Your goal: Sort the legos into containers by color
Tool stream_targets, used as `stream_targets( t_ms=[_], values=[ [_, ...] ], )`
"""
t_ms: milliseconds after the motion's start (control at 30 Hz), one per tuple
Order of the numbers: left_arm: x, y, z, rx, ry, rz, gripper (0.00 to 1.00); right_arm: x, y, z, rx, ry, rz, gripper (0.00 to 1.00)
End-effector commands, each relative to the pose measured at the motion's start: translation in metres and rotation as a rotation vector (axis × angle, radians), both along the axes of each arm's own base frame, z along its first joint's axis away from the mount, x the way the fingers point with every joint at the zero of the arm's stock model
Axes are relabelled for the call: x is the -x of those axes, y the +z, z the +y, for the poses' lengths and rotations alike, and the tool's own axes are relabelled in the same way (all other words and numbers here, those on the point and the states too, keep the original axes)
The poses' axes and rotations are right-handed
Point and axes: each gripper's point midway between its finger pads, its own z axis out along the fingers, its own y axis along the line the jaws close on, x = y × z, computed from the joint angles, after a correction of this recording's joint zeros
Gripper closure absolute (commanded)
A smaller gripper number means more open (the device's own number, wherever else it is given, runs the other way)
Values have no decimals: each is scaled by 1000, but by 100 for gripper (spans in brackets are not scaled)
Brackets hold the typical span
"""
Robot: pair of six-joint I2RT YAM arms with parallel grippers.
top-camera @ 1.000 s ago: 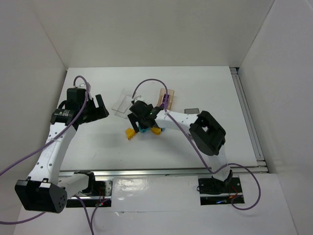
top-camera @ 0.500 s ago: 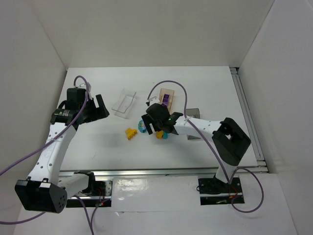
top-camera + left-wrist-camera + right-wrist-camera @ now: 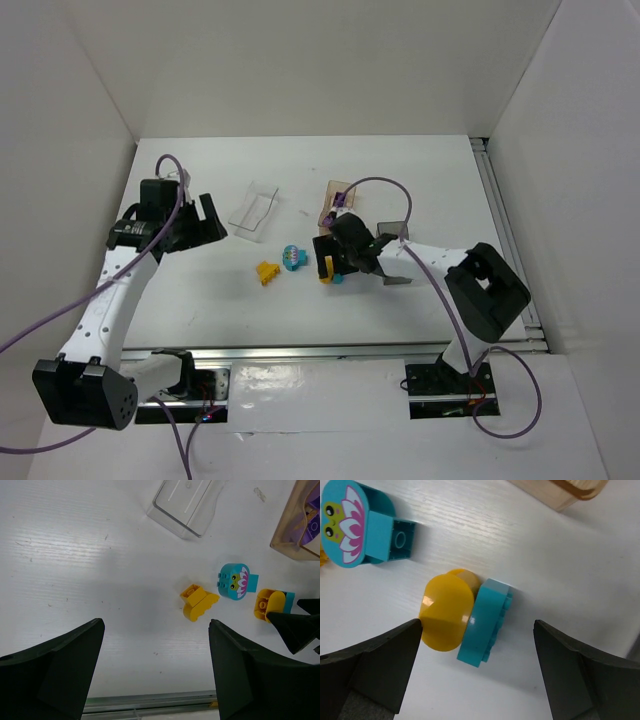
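Note:
A yellow brick (image 3: 267, 271) and a round teal brick with a flower face (image 3: 292, 257) lie mid-table. A second yellow brick (image 3: 446, 612) touches a flat teal brick (image 3: 484, 622). My right gripper (image 3: 335, 264) is open just above this pair, its jaws on either side without touching, as the right wrist view (image 3: 476, 645) shows. A purple brick (image 3: 342, 201) lies in the tan tray (image 3: 330, 193). The clear tray (image 3: 255, 210) holds nothing. The dark grey tray (image 3: 398, 279) is partly hidden by my right arm. My left gripper (image 3: 210, 222) is open and empty, high at the left (image 3: 156, 625).
The left wrist view shows the clear tray (image 3: 187, 502), the tan tray (image 3: 292, 535), the flower brick (image 3: 235, 580) and both yellow bricks (image 3: 198, 601) (image 3: 264, 605). A metal rail (image 3: 350, 350) runs along the near table edge. White walls enclose the table.
My right gripper has moved right from the brick cluster, and the yellow and teal pair has shifted right with it. The flower brick is now uncovered. The left arm has hardly moved.

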Motion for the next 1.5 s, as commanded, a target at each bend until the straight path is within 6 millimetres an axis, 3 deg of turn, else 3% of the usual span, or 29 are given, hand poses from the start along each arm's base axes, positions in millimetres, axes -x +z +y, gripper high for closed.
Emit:
stream_targets(
  t_ms=[0,267,367,433,500,567,700,933,1067,1200,1467],
  values=[
    [-5,-1,-7,33,-9,-6,7,3,19,28,-170,30,-3,0],
    [-6,-1,-16,48,-29,-14,7,58,16,85,-231,135,30,0],
    [-6,-2,-14,41,-23,-15,7,71,30,100,-220,192,1,1],
    [-7,-2,-12,35,-17,-16,7,60,41,93,-167,145,-56,1],
    [-8,2,-13,36,-17,-25,7,60,37,75,-66,140,-76,1],
    [-8,2,-13,36,-17,-25,7,47,43,59,21,110,-144,0],
    [-7,2,-15,36,-26,-25,7,35,47,39,151,112,-216,0],
    [-7,-5,-18,53,-19,0,7,25,40,59,186,192,-216,0],
    [-7,-5,-18,53,-19,0,7,8,31,74,165,225,-190,0],
    [-5,-9,-17,46,-25,8,7,-13,24,74,135,201,-156,0],
    [-7,-7,-17,47,-25,-1,7,-6,0,82,131,258,-66,2]
  ],
)
